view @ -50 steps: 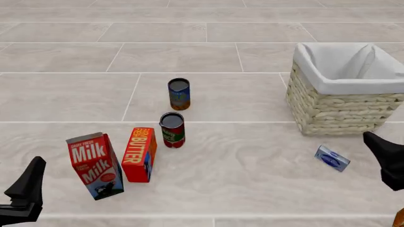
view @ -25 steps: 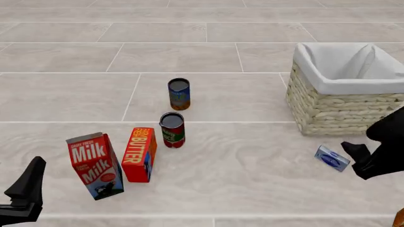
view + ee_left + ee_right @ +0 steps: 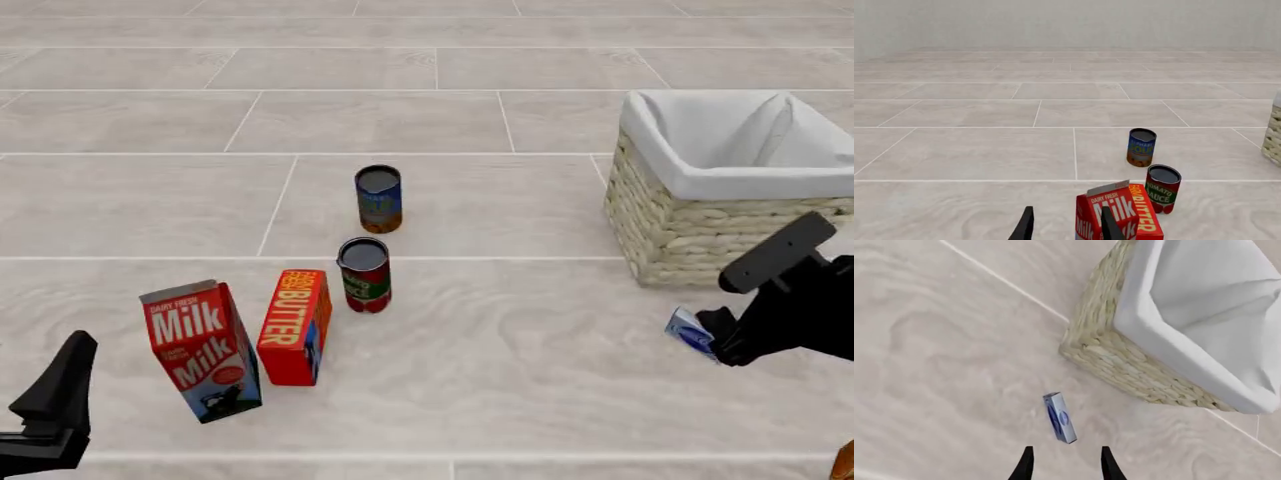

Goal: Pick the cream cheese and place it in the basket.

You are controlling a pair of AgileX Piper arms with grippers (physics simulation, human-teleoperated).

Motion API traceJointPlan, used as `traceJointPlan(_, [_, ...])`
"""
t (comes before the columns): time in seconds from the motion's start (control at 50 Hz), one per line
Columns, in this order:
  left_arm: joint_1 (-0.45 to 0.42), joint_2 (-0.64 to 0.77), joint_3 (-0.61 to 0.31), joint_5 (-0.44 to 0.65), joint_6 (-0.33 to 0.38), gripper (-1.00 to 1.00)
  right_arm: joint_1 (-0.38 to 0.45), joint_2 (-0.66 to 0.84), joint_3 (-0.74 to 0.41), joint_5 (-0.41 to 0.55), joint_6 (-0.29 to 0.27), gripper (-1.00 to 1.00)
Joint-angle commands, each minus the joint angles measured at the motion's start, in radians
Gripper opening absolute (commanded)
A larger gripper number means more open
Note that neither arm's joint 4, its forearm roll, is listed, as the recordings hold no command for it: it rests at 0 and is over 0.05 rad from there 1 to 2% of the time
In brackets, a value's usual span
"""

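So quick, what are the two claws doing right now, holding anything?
Left gripper: open, holding nothing, close to the milk carton.
Right gripper: open, empty, jaws above the cream cheese, which lies on the floor beside the basket.

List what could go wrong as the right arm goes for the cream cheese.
1. The cream cheese looks thin and lies askew to the open right gripper; the fingers might clip an edge and push it away rather than straddle it.
2. The basket stands close behind it, so a low lift could knock its wicker wall.
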Motion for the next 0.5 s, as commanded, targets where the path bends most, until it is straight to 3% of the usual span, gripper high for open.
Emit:
traceJointPlan(0.02, [0.000, 0.000, 0.000, 0.000, 0.000, 1.00, -0.016, 0.137, -0.004, -0.078, -0.028, 1.00])
traceJointPlan(0.06, [0.000, 0.000, 0.000, 0.000, 0.000, 1.00, -0.048, 0.165, 0.006, -0.100, -0.075, 1.00])
traceJointPlan(0.12, [0.000, 0.000, 0.000, 0.000, 0.000, 1.00, -0.027, 0.168, -0.007, -0.095, -0.050, 1.00])
traceJointPlan(0.18, [0.000, 0.000, 0.000, 0.000, 0.000, 1.00, -0.045, 0.198, -0.007, -0.118, -0.076, 1.00])
traceJointPlan(0.5, [0.000, 0.000, 0.000, 0.000, 0.000, 1.00, -0.084, 0.317, -0.066, -0.135, -0.089, 1.00])
